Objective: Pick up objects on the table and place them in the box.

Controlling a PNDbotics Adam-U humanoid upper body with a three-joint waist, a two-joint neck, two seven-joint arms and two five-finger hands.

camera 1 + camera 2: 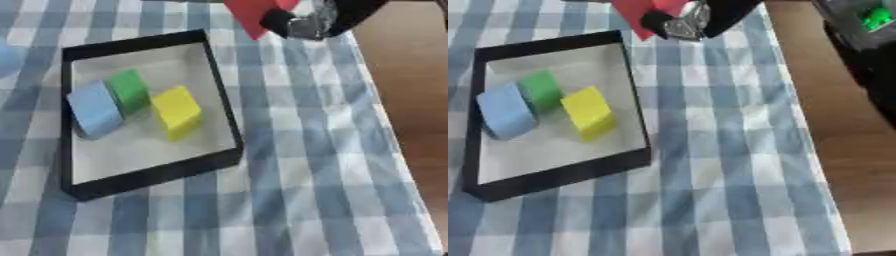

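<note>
A black-rimmed box (225,97) with a white floor lies on the checked cloth at the left. Inside it sit a light blue block (93,109), a green block (129,90) and a yellow block (178,111), close together. At the top edge my right hand (302,24) comes in, its fingers curled on a red block (248,14) held above the cloth, just beyond the box's far right corner. Most of the red block is cut off by the top edge of the view. My left hand shows in neither view.
The blue-and-white checked tablecloth (315,165) ends at the right, where the brown tabletop shows. Part of my right arm, with a green light (875,18), shows at the upper right. A pale blue shape (7,57) shows at the left edge.
</note>
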